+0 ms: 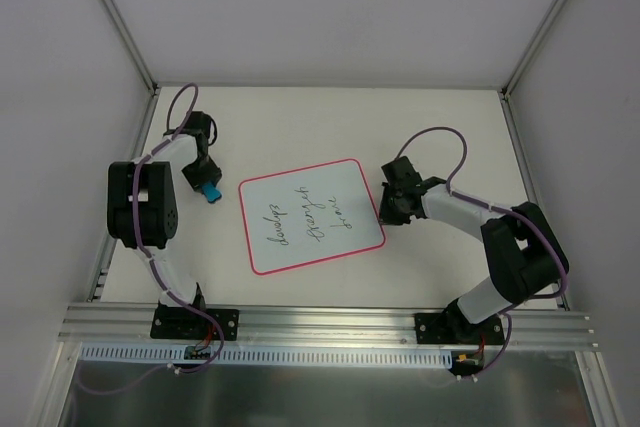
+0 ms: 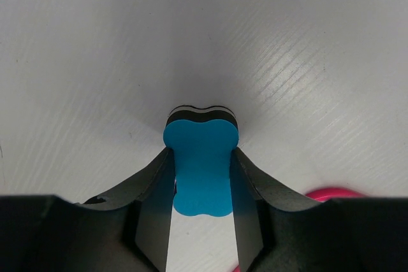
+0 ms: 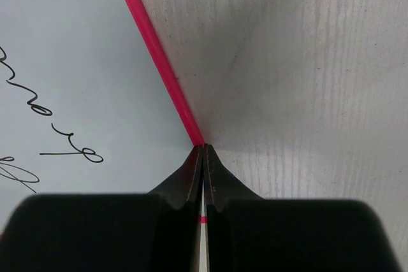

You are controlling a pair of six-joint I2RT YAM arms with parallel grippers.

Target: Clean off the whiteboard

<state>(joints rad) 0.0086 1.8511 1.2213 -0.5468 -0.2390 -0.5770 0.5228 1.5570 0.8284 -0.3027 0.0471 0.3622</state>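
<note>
The handwriting (image 1: 312, 215) on the whiteboard (image 1: 300, 252) is too small to read, perhaps three lines. Left of the whiteboard, the left gripper (image 1: 209, 189) covers part of the blue eraser (image 1: 212, 194) from above.

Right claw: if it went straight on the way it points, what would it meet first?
The red-pink edge of the flat white rectangular whiteboard: the shut right claw has its tips right at that border, perhaps already touching; depth is unclear.
</note>
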